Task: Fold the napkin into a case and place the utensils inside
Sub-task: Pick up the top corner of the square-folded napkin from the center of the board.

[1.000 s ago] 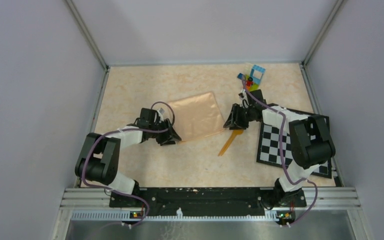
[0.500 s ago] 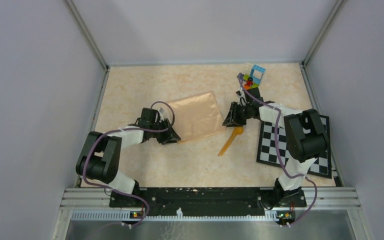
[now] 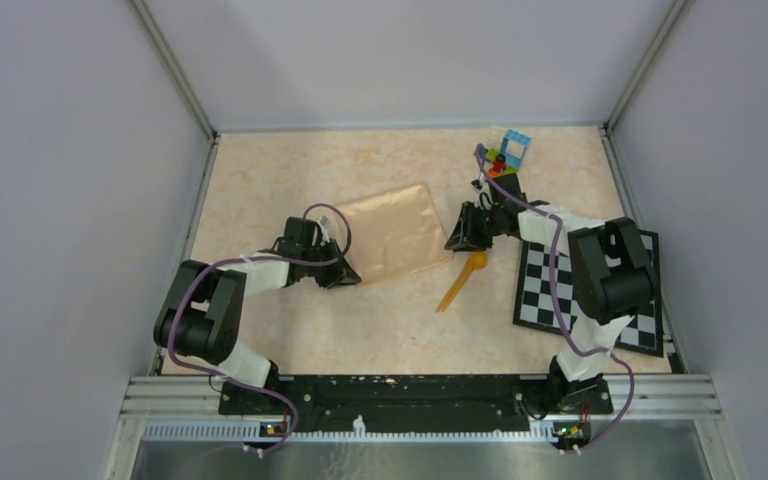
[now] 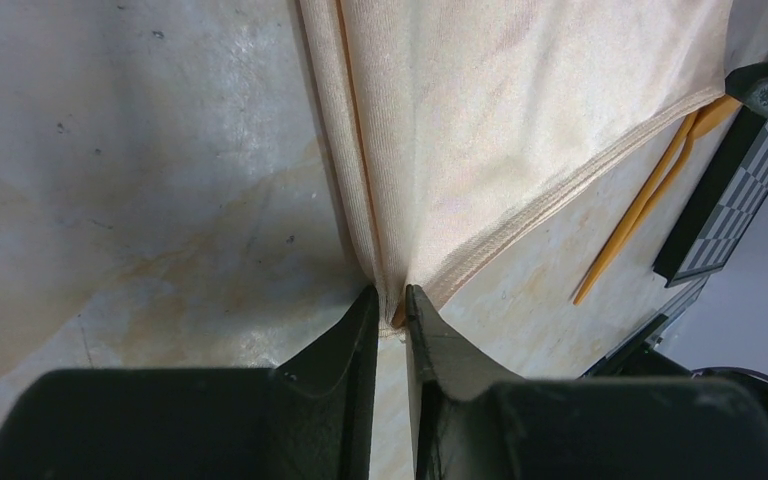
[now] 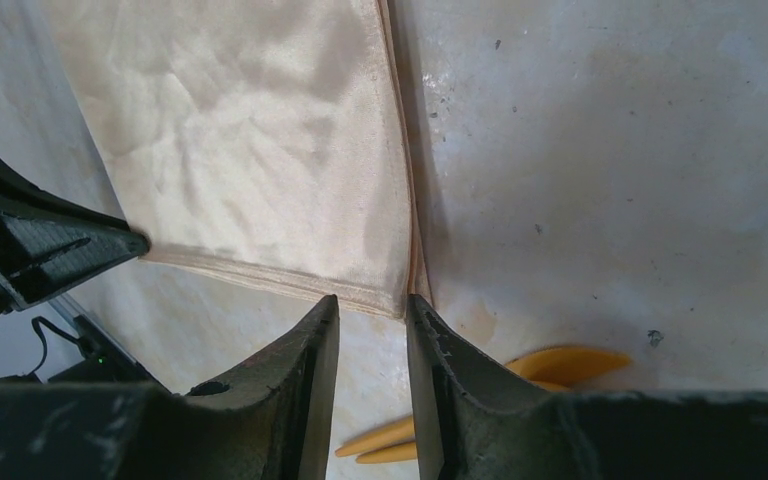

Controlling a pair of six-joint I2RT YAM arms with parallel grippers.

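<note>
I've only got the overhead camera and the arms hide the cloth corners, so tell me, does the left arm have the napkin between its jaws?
Observer: Yes. On the left wrist camera the left gripper has its jaws almost together, and a corner of the napkin bunches into the slit between them.
Operator: And the right one?
Observer: The right gripper has its jaws apart, straddling the other near corner, where the napkin lies flat.
Operator: Are the utensils in its way?
Observer: No. The utensils lie on the table just past one finger, apart from the napkin.

One napkin (image 3: 390, 232), two utensils (image 3: 460, 283)
</note>
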